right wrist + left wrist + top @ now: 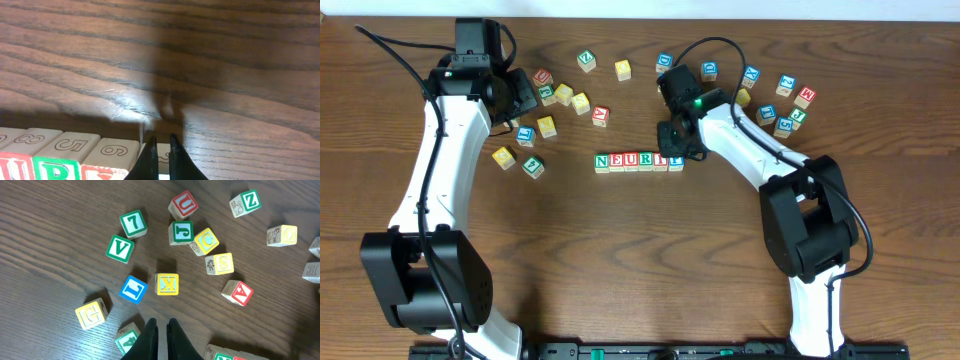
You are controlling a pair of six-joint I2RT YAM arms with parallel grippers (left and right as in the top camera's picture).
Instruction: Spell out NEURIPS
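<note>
A row of several letter cubes (638, 161) lies mid-table and reads N, E, U, R, I, P from the left. My right gripper (673, 150) is at the row's right end. In the right wrist view it (161, 136) is shut, its tips just over the top of the last cube (163, 155), beside cubes with 6 (117, 150) and 5 (70, 146) on their back sides. My left gripper (528, 97) hangs shut and empty over the loose cubes at the back left (162, 322). A yellow S cube (220, 263) (581, 103) lies loose there, apart from both grippers.
Loose cubes around the left gripper: red U (183, 204), green J (180, 232), yellow C (205, 241), yellow K (167, 284), blue L (133, 289), yellow G (92, 313), red A (238, 292). Another cluster of cubes (782, 103) lies at the back right.
</note>
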